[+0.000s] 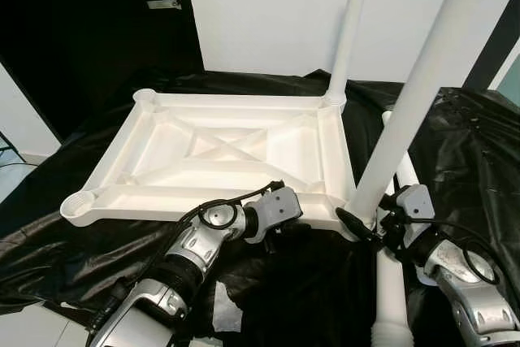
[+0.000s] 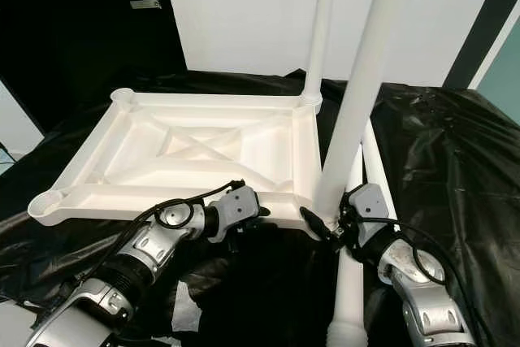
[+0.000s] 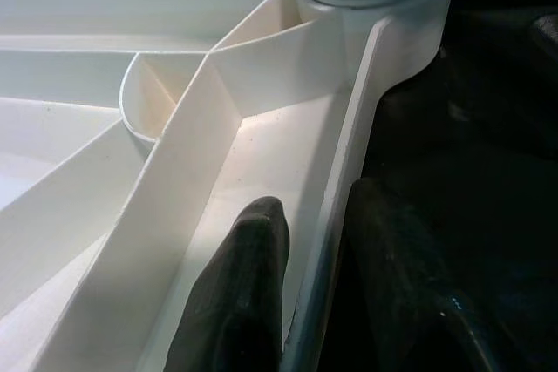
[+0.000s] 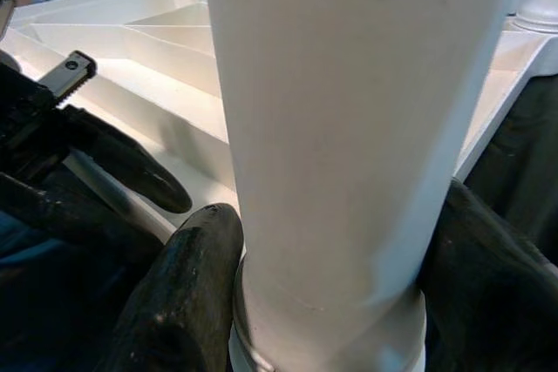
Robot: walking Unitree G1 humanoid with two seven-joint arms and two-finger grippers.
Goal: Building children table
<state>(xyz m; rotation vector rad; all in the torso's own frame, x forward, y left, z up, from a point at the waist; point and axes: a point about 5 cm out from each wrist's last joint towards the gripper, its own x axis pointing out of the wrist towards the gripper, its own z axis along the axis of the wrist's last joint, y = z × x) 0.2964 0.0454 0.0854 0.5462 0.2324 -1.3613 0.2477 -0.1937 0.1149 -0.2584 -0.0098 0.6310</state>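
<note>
Tabletop, white and ribbed, lies upside down on black sheeting. The left gripper pinches its near rim, one finger inside, one outside. The right gripper is clamped around the near leg standing in its corner socket. A second leg stands behind.

No legible text, labels, brand marks, numbers or signs anywhere in view.
</note>
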